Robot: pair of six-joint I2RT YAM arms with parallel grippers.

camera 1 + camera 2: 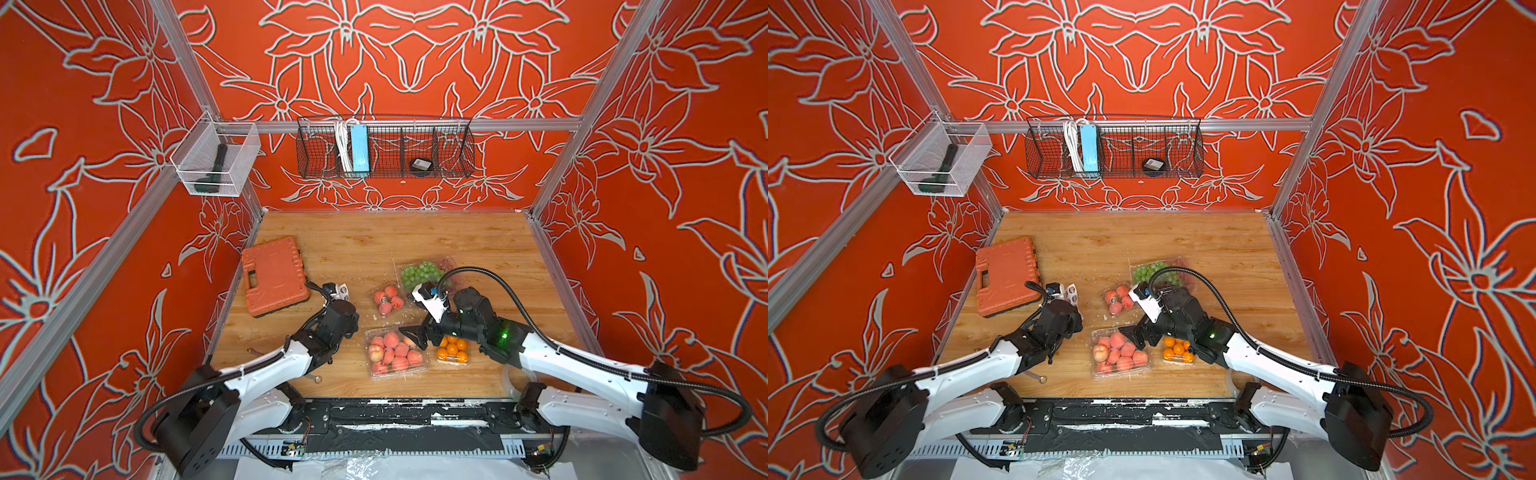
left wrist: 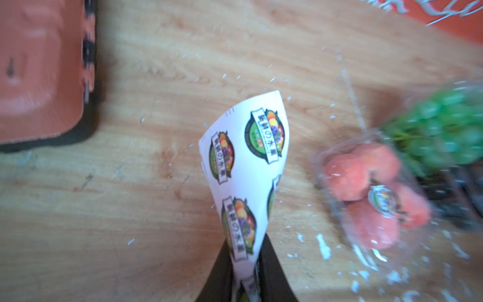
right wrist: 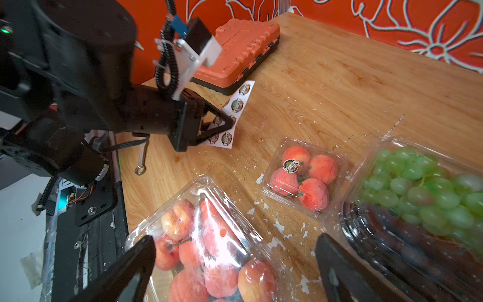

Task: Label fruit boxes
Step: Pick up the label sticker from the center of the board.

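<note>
Fruit boxes (image 1: pixel 395 353) crowd wooden table (image 1: pixel 374 241), seemingly paint-flecked.

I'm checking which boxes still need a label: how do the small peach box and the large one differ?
The small peach box holds four peaches; the large peach box is bigger and holds many more. The small peach box has a round sticker on its lid; none shows on the large peach box. Both are clear, closed clamshells on the table.

left gripper (image 3: pixel 230 122) pinching sticker sheet (image 3: pixel 236 104) | small peach box (image 3: pixel 324 167) wears one sticker (image 3: pixel 291 165)
</note>
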